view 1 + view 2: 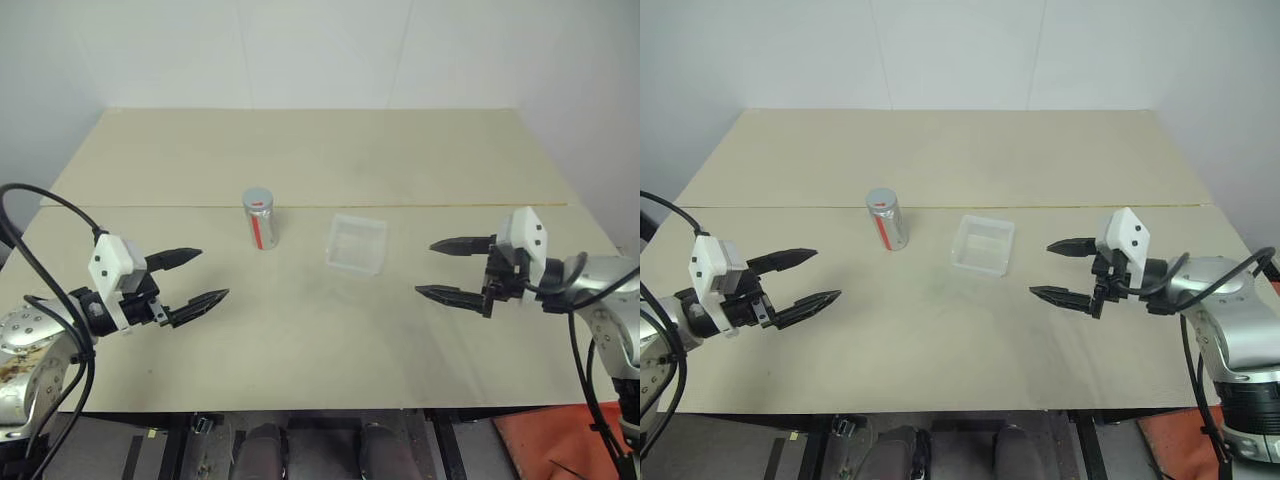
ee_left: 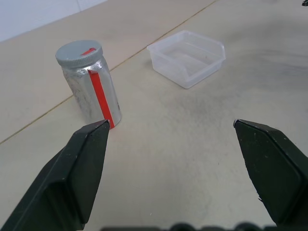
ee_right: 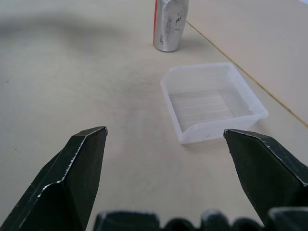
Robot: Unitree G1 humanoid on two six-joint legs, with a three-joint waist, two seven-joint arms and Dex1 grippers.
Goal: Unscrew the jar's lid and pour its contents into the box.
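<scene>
A small silver jar [image 1: 260, 221] with a red stripe stands upright near the middle of the table, and its grey lid [image 1: 258, 197] sits on top. Just to its right lies the clear plastic box [image 1: 357, 243], which looks empty. The contents are hidden inside the jar. My left gripper [image 1: 200, 277] hovers open at the front left, pointing toward the jar with a gap between them. My right gripper [image 1: 442, 268] is open at the right, pointing at the box from a short way off. In the left wrist view the jar [image 2: 91, 89] and box [image 2: 188, 57] lie beyond the fingers.
The pale wooden table [image 1: 310, 150] has a seam line running across behind the jar and box. White walls close in the back and sides. Open tabletop lies between the two grippers and in front of the jar.
</scene>
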